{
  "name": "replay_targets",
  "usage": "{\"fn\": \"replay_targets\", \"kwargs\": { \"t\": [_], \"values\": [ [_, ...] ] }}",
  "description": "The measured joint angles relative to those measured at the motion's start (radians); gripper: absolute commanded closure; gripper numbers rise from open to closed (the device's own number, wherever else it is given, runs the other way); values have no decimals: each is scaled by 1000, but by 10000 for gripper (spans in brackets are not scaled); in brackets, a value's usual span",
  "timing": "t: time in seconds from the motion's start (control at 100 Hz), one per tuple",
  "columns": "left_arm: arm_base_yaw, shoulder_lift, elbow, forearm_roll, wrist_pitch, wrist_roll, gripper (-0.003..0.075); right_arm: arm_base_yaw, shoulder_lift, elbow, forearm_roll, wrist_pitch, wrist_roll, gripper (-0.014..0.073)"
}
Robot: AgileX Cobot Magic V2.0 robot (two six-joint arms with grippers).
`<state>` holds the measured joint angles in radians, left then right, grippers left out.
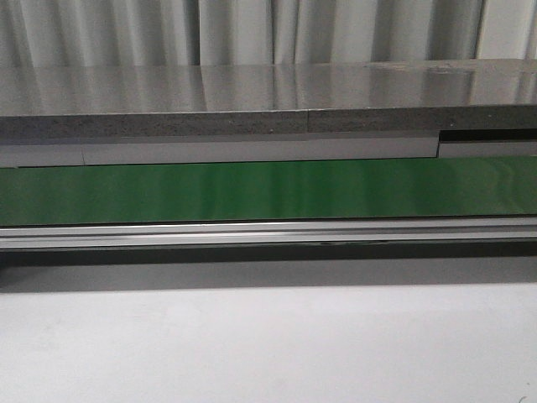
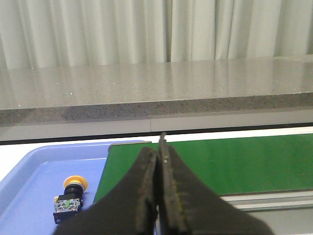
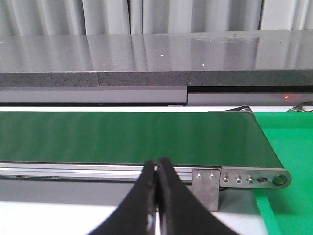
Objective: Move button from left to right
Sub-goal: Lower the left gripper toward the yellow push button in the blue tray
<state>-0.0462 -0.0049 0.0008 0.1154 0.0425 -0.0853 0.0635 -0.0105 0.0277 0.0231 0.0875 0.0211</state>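
The button (image 2: 70, 198) has a yellow-orange round head and a black body with a green-white mark. It lies on its side in a blue tray (image 2: 29, 171), seen only in the left wrist view. My left gripper (image 2: 158, 152) is shut and empty, a short way from the button, over the end of the green conveyor belt (image 2: 234, 161). My right gripper (image 3: 157, 166) is shut and empty, in front of the belt's metal rail (image 3: 88, 170). Neither gripper nor the button shows in the front view.
The green belt (image 1: 268, 191) runs across the front view behind a metal rail (image 1: 268, 233), with a white table surface (image 1: 268, 344) in front and a grey stone shelf (image 1: 268, 101) behind. A green surface (image 3: 288, 147) lies past the belt's end bracket (image 3: 244, 180).
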Motion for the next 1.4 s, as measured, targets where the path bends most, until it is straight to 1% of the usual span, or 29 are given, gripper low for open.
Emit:
{"fn": "replay_targets", "kwargs": {
  "t": [0.63, 0.75, 0.84, 0.94, 1.15, 1.401],
  "values": [
    [0, 0, 0, 0, -11, 0, 740, 0, 0, 0, 0, 0, 0, 662],
    [0, 0, -4, -40, 9, 0, 740, 0, 0, 0, 0, 0, 0, 662],
    [0, 7, -43, -56, 91, 0, 740, 0, 0, 0, 0, 0, 0, 662],
    [0, 70, -135, -67, 178, 0, 740, 0, 0, 0, 0, 0, 0, 662],
    [0, 320, -378, -73, 358, 0, 740, 0, 0, 0, 0, 0, 0, 662],
    [0, 648, -669, -75, 671, 0, 740, 0, 0, 0, 0, 0, 0, 662]
  ]
}}
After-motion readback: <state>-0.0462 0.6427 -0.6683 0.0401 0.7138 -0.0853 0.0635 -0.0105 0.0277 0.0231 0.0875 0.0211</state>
